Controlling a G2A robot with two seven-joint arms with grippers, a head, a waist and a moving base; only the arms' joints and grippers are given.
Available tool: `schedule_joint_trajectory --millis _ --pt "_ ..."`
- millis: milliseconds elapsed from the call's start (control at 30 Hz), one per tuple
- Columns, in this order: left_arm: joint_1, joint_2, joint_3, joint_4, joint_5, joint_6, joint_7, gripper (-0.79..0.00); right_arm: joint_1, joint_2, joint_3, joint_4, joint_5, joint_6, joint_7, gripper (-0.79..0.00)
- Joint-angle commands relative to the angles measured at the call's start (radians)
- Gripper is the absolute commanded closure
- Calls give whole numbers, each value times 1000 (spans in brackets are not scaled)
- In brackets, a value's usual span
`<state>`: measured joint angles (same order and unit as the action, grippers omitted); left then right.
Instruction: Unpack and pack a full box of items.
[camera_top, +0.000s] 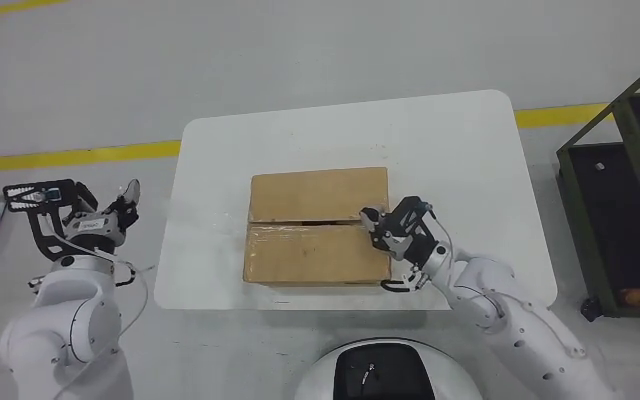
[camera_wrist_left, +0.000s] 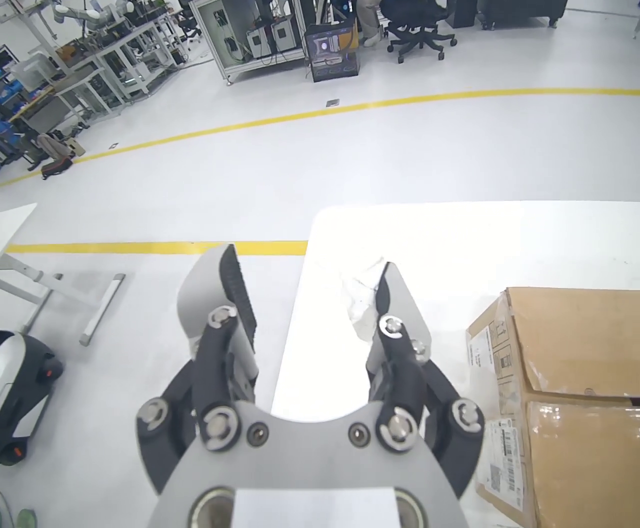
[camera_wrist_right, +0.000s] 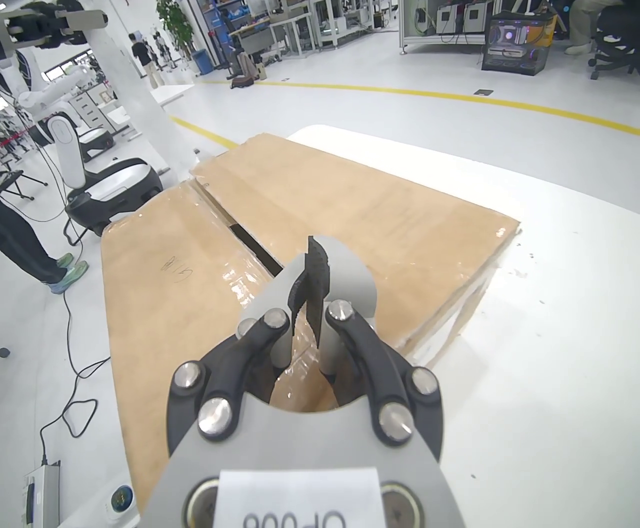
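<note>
Cardboard box (camera_top: 318, 228) sat at middle of counter (camera_top: 450, 140), flaps down and taped, narrow gap along seam (camera_wrist_right: 250, 245). Right tool (camera_wrist_right: 314, 280) hung over seam at box end nearest counter's right edge, fingers pressed together, nothing held. Left tool (camera_wrist_left: 307, 285) wide open, empty, just off counter's left edge. Box probably heavy if full. Board stiff, tape slick. Best hold: flap edge at gap.
</note>
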<state>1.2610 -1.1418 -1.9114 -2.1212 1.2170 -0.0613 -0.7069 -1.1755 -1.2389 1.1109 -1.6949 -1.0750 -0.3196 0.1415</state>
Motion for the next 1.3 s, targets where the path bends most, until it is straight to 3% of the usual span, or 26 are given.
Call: schedule_joint_trajectory --millis 0,167,300,467,567,667,833,933,1100,1267 --pt "1 -1 -11 -15 -49 4 13 -785 -1 0 2 0 0 1 1 0" --pt "5 -2 -55 -26 -200 3 53 -785 -2 -1 7 -1 0 4 5 0" --pt "21 2 -75 -63 -206 -18 43 -785 -3 -2 14 -5 3 7 5 0" --pt "43 9 -15 -124 -171 -76 -1 -785 -22 1 55 -44 32 8 -33 0" --pt "39 11 86 -139 -176 -128 -25 -785 -47 8 102 -80 38 2 -50 0" --pt "12 14 244 -152 -124 -196 -82 -785 -78 16 162 -115 41 1 -64 0" --pt "-114 11 517 -70 -12 -284 -216 -785 -138 28 264 -153 50 0 -72 0" --pt "-200 0 652 -4 8 -285 -270 -785 -172 34 309 -162 56 -4 -79 0" --pt "-320 -21 822 102 101 -281 -360 -785 -222 39 350 -170 65 -12 -90 0" --pt "-403 -37 916 185 183 -276 -431 -785 -262 42 385 -180 70 -16 -108 0"
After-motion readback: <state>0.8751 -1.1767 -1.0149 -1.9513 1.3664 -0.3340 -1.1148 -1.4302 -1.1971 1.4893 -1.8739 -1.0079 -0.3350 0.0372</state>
